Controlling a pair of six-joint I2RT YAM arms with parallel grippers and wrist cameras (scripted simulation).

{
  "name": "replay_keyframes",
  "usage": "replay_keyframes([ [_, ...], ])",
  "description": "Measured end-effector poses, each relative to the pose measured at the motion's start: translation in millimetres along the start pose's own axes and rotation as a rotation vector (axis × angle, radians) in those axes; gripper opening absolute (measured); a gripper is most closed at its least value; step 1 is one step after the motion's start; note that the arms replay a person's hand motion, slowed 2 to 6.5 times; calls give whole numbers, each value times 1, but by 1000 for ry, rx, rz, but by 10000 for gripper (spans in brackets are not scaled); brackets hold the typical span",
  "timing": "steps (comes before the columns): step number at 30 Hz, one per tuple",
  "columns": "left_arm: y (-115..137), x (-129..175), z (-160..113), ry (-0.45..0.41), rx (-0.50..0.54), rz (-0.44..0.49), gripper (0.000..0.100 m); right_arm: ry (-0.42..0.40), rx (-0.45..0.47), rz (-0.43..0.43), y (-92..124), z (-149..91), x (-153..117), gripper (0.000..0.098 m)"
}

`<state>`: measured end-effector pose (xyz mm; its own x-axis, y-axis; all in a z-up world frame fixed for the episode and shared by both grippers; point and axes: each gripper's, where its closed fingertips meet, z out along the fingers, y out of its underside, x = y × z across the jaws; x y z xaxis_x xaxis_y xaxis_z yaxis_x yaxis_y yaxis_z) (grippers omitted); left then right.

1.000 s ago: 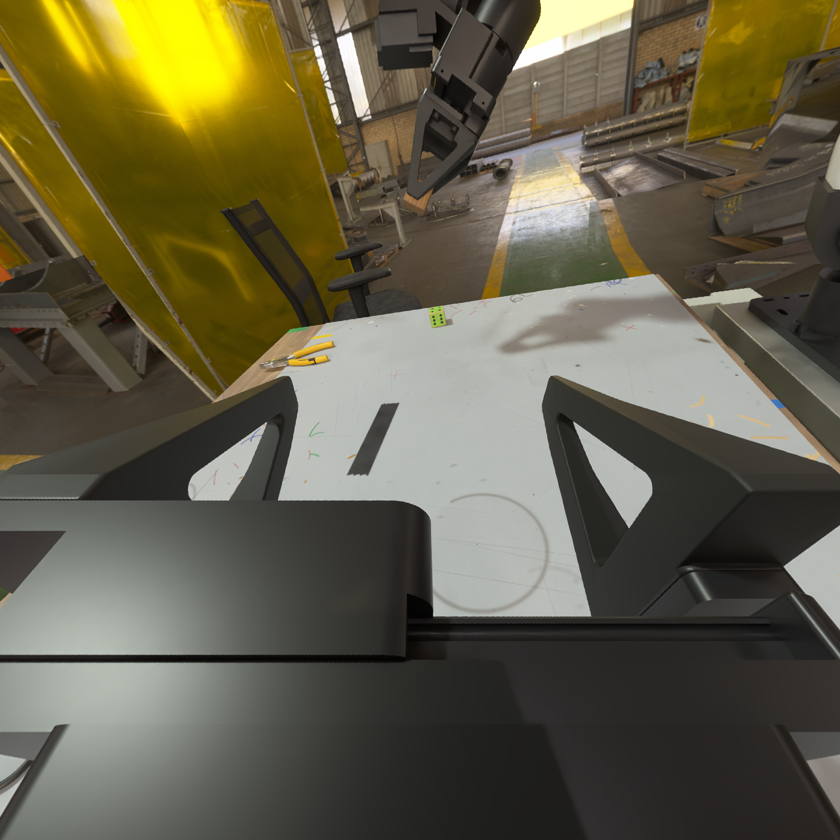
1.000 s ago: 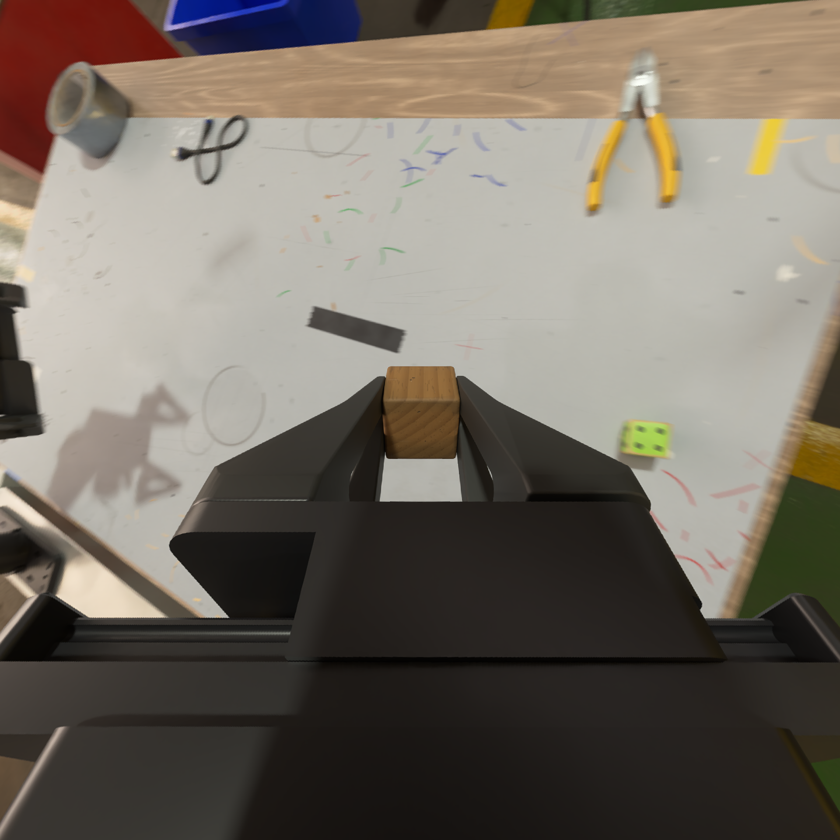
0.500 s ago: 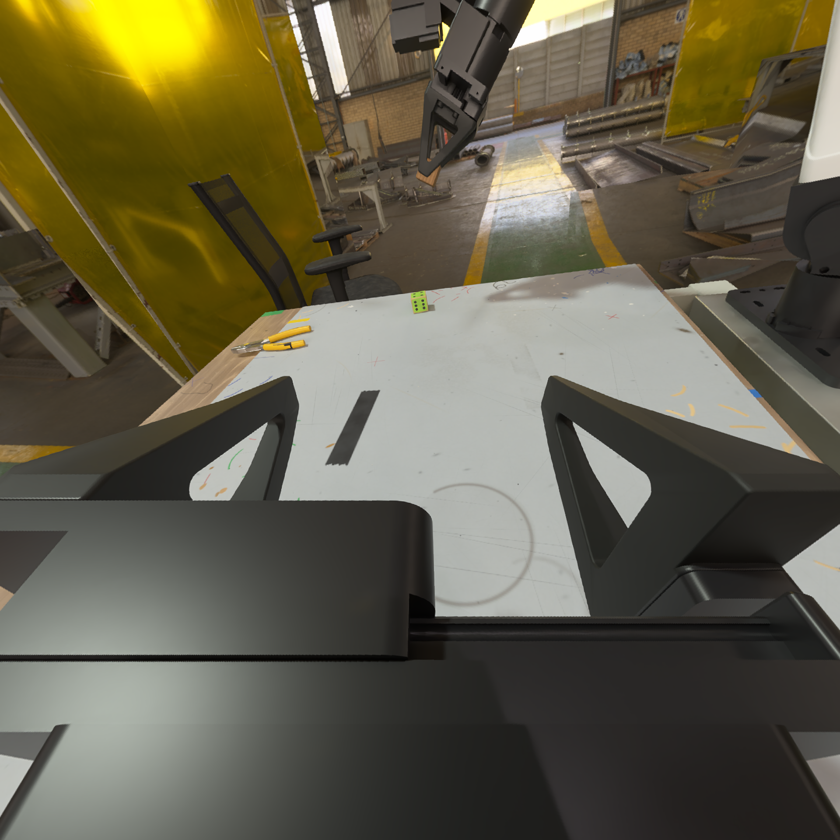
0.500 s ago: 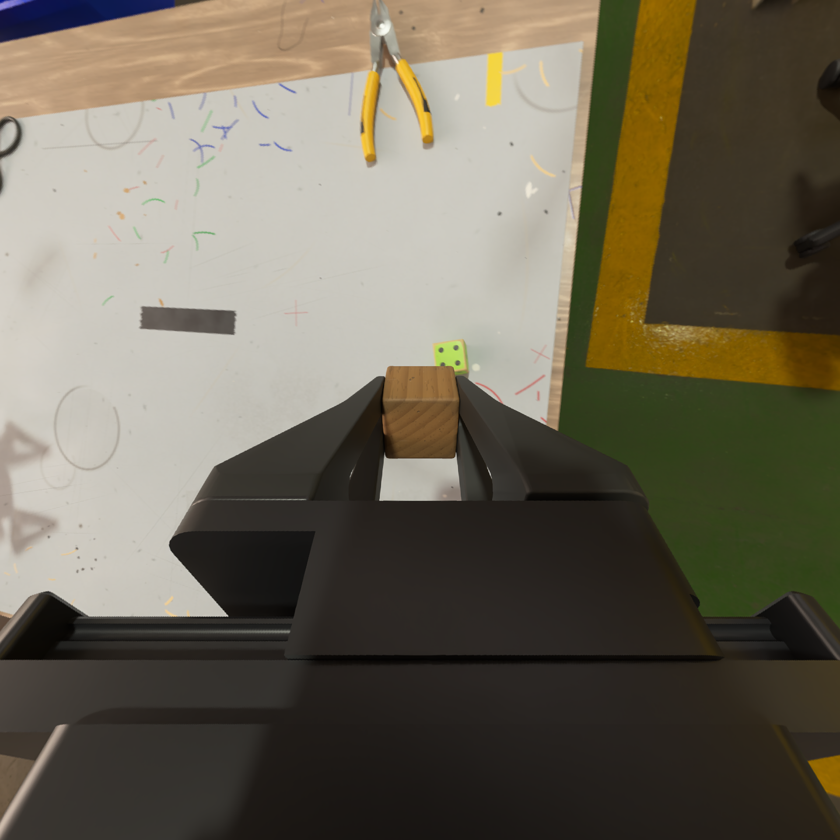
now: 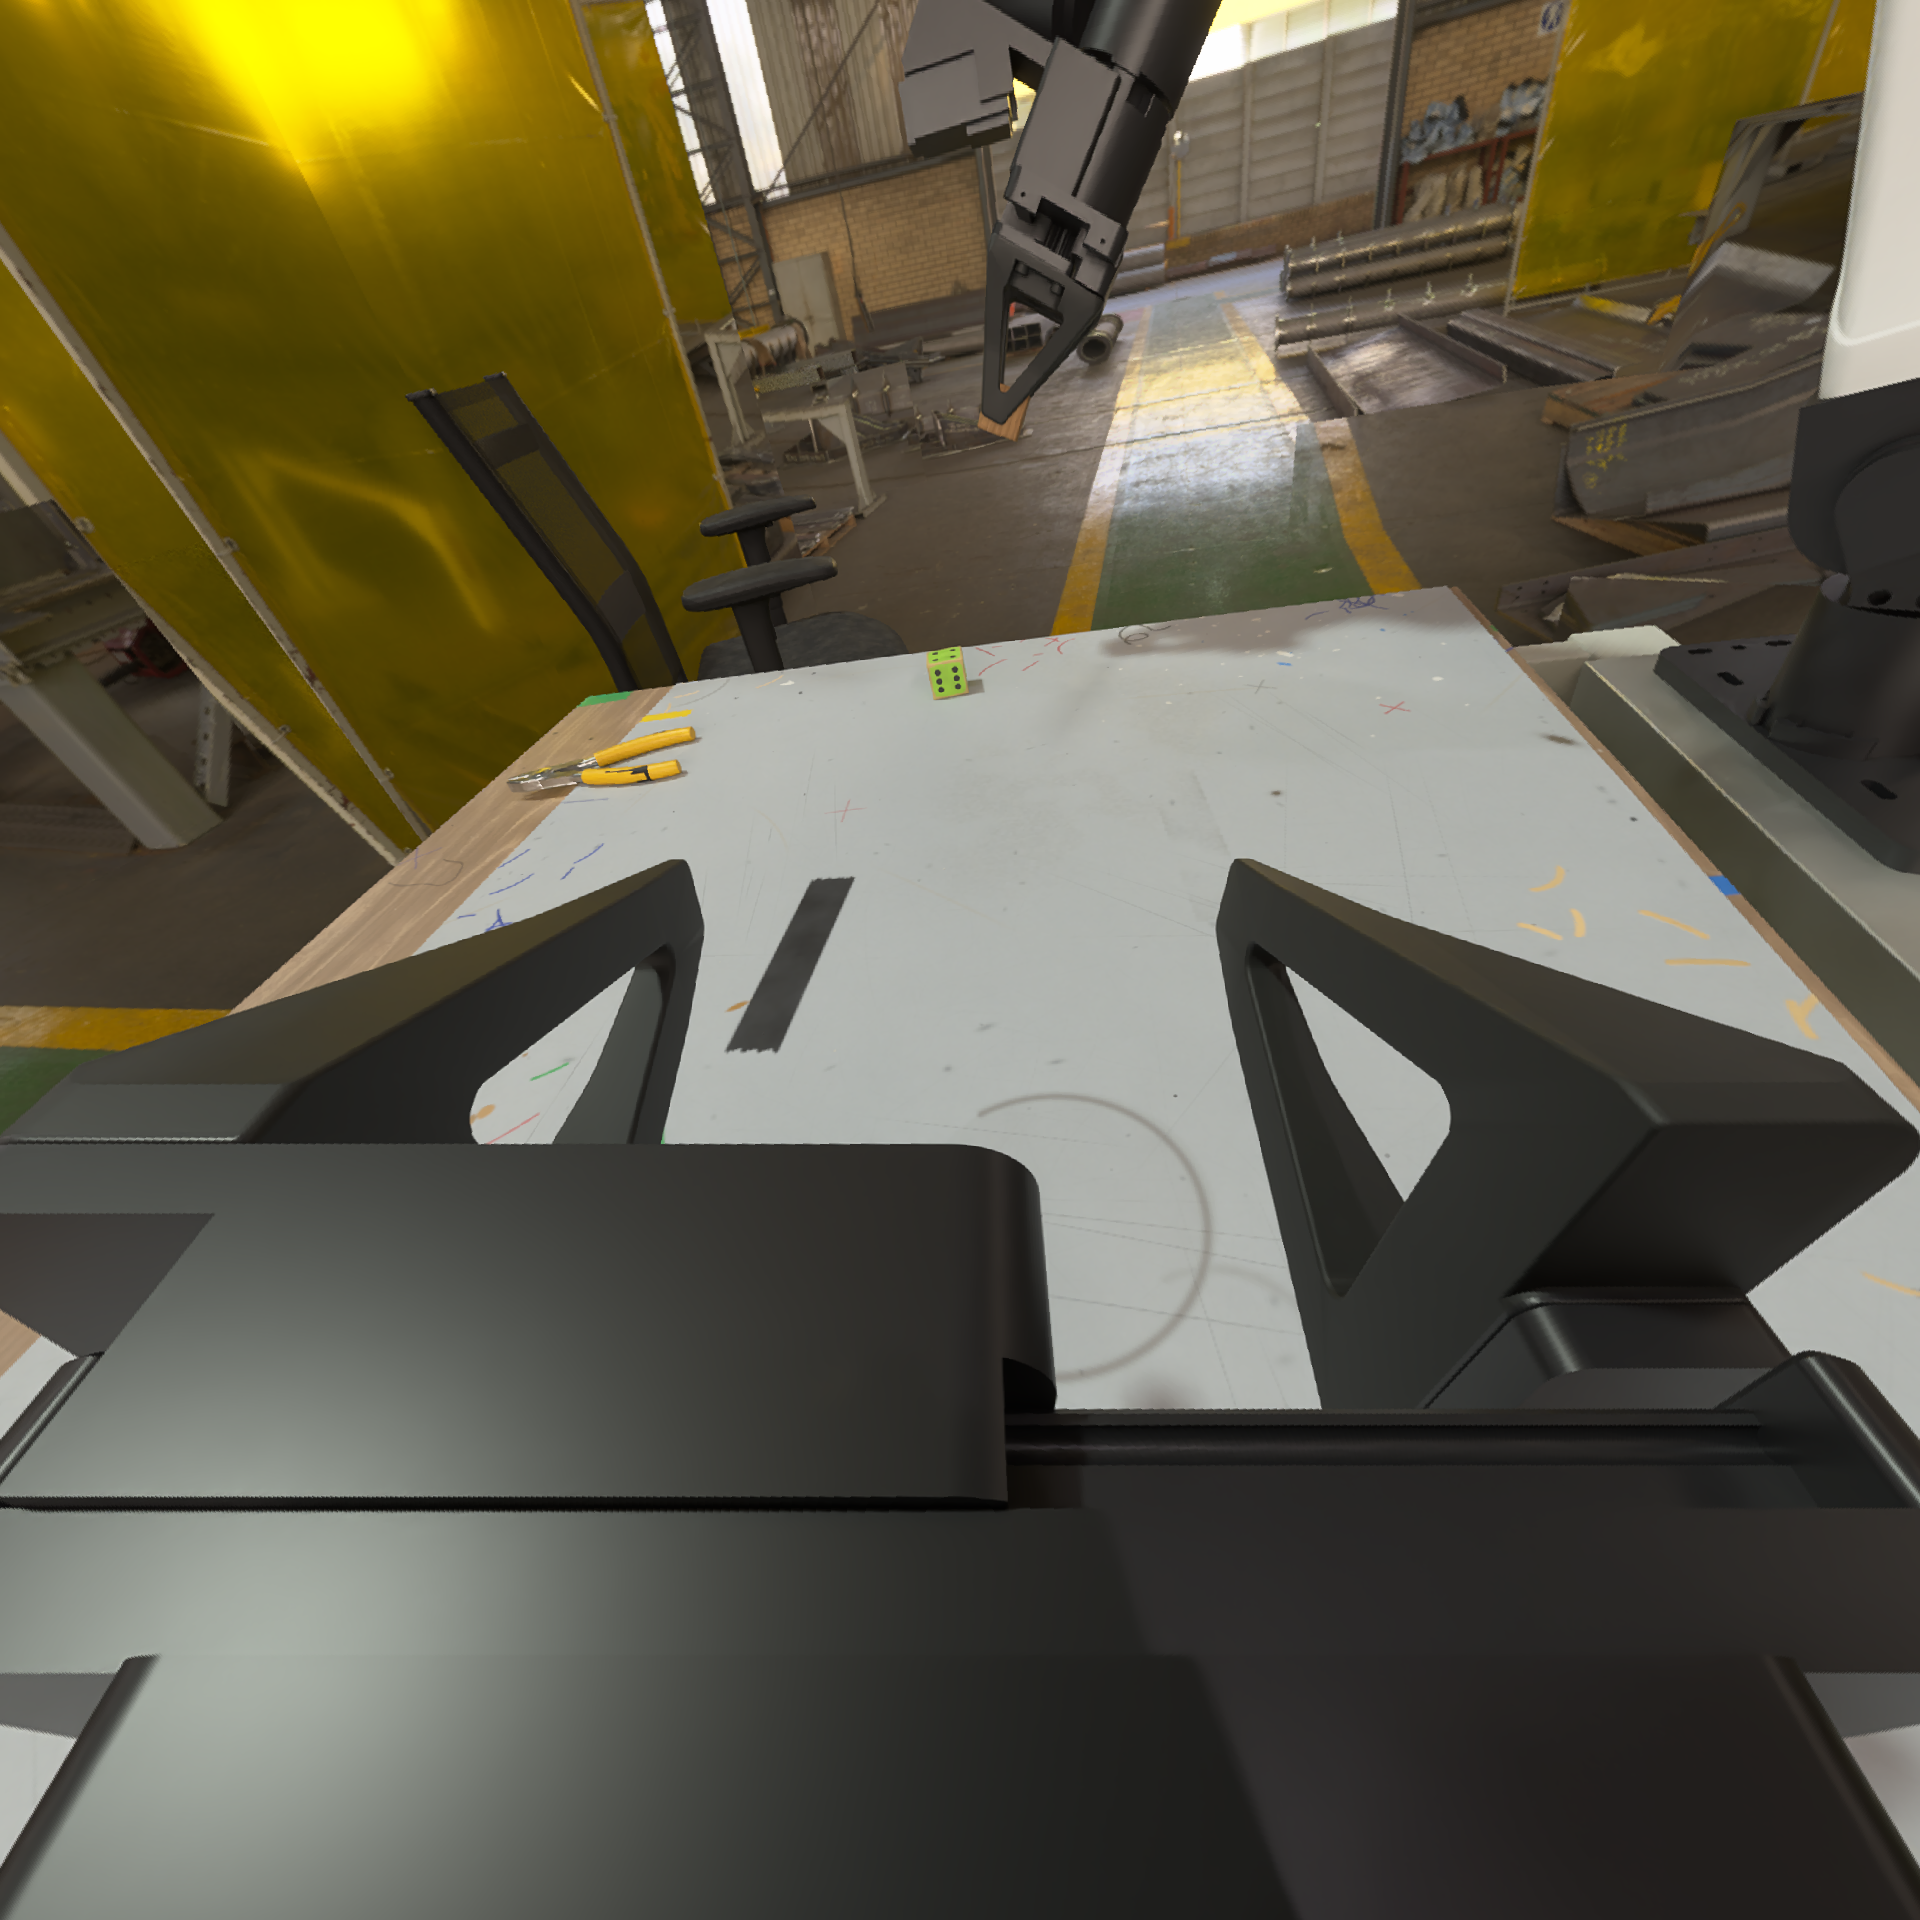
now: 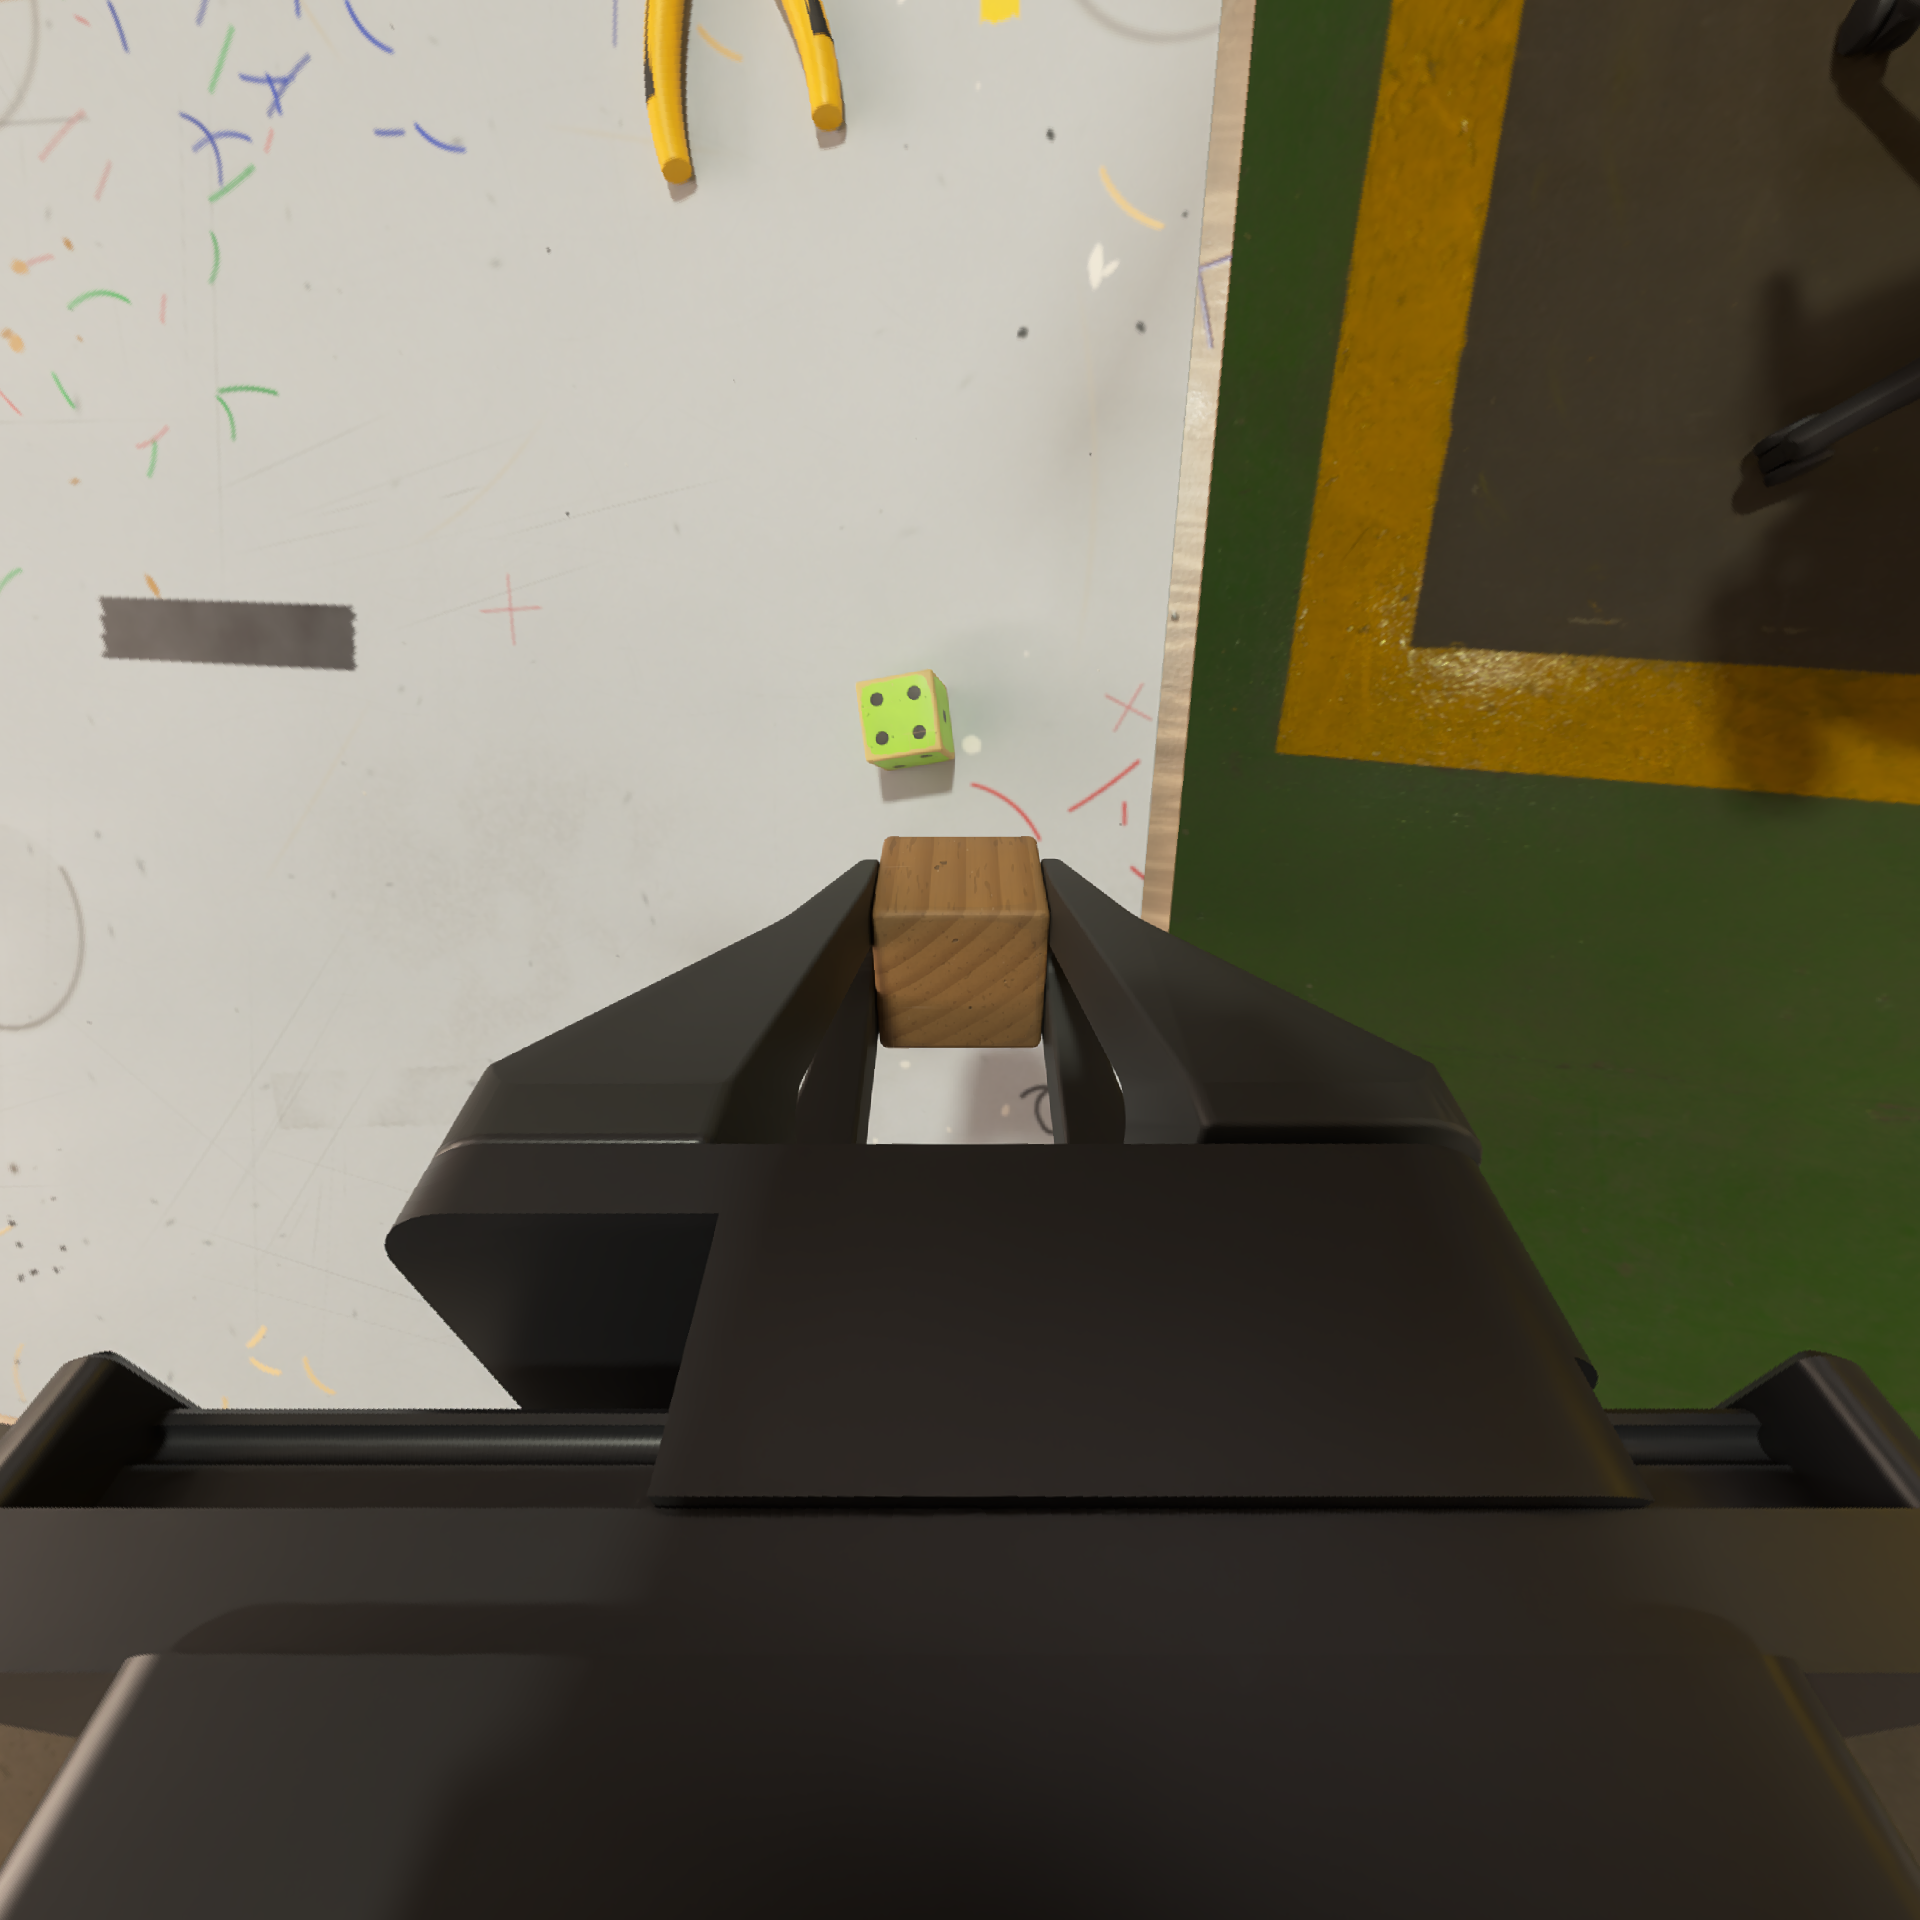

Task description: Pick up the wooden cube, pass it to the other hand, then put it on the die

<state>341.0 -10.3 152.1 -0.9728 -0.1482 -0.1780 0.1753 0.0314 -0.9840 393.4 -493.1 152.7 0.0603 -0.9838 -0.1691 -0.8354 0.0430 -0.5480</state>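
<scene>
table (image 6: 623,468): cube (image 6: 957,940) square in r pincer (image 6: 957,883)

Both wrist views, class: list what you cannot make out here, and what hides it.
- Pliers: jaws cut off by the top edge, right wrist view.
- Cube: mostly hidden behind the right gripper, left wrist view.
- Die: too small to count pips, left wrist view.
- Left gripper: absent from the right wrist view.

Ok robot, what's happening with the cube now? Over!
Right gripper shut on wooden cube, high over the table. Left gripper open, empty. Green die sits alone, nothing in the way.
</scene>
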Motion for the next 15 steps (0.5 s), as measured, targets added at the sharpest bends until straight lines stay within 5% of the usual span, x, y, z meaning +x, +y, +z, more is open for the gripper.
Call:
replay_keyframes([
  [15,-2,3,7,-10,-20,-42,702,-13,-56,-54,14,15,5,251],
])
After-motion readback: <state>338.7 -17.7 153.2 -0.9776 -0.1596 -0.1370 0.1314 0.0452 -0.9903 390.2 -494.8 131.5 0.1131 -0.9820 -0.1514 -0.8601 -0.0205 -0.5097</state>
